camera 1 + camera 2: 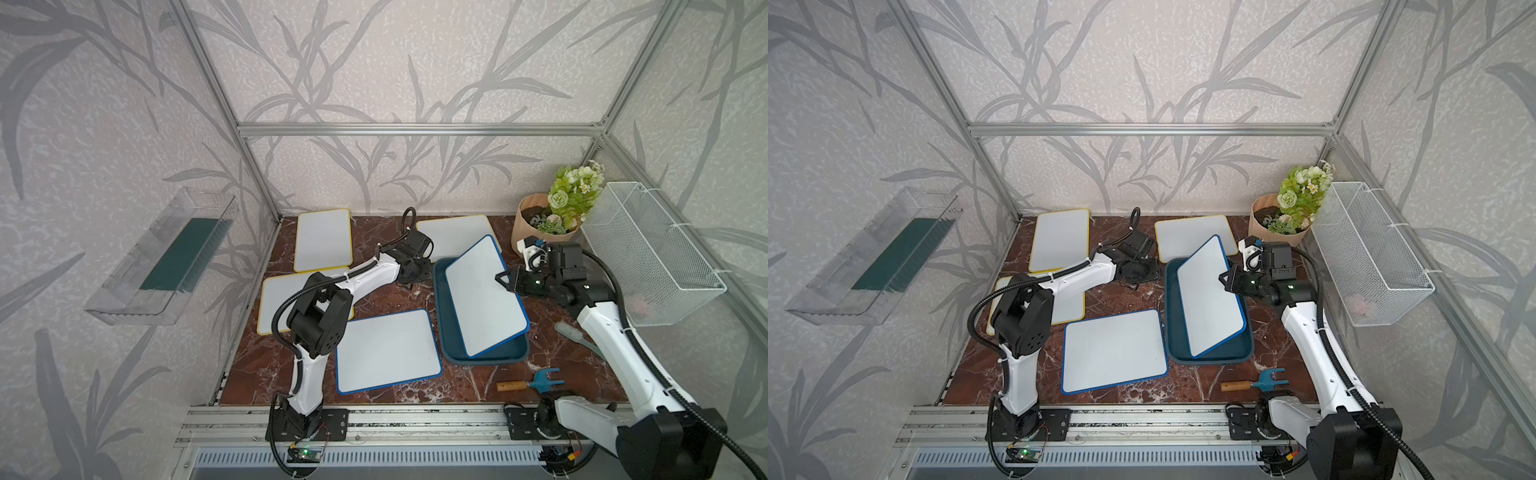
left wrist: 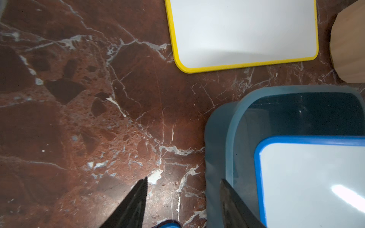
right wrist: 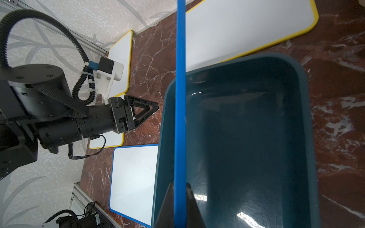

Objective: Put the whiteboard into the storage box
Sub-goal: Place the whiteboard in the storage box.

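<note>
Nearest the front rail, a spare blue-framed board lies flat on the marble table, with a hand fork off to one side. Just behind them sits the storage box. The whiteboard leans steeply over it, its long edge on the right arm's side raised and the opposite long edge down inside, close to the wall on the left arm's side. Whether that low edge touches the box floor I cannot tell. The right gripper is clamped tight on the thin blue frame of the raised edge. The left gripper hangs just beside the box's outer wall, fingers apart and holding nothing. Farther back, a yellow-framed board lies flat near the wall.

The box looks barely larger than the board, so a slight skew as the raised side is lowered could leave a corner perched on the rim. So narrow a pinch may let the board pivot or slip free. If the low edge skids outward it could ride up the wall, and the left fingers, this close, could nudge the box off line.
</note>
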Tool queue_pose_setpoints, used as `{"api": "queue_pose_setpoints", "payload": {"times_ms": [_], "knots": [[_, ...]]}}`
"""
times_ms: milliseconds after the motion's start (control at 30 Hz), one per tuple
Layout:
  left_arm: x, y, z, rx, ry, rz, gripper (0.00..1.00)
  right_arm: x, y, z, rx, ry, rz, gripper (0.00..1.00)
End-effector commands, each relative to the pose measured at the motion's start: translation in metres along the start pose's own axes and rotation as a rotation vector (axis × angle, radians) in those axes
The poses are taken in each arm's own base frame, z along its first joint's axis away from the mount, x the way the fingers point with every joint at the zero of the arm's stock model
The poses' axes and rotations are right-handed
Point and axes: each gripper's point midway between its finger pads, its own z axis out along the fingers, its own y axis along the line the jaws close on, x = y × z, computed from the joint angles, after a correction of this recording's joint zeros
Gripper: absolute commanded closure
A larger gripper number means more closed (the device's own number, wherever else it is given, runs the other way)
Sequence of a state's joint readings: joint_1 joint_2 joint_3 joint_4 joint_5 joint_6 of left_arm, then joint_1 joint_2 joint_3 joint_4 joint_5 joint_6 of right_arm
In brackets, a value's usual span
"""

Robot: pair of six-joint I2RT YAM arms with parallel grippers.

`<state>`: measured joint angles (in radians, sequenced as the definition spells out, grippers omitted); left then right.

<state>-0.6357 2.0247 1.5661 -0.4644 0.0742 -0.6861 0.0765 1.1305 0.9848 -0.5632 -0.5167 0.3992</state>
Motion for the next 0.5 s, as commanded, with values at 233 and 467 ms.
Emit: {"api": "queue_pose_setpoints", "payload": {"times_ms": [233,467], "knots": [[0.003,-0.008,0.021,-0.022,0.01,-0.015,0.45,-0.002,0.002,0.01,-0.091,-0.081,0.059,1.0],[0.004,-0.008,0.028,-0.015,0.012,-0.025,0.48,0.0,-0.005,0.028,-0.139,-0.105,0.103,1.0]]}}
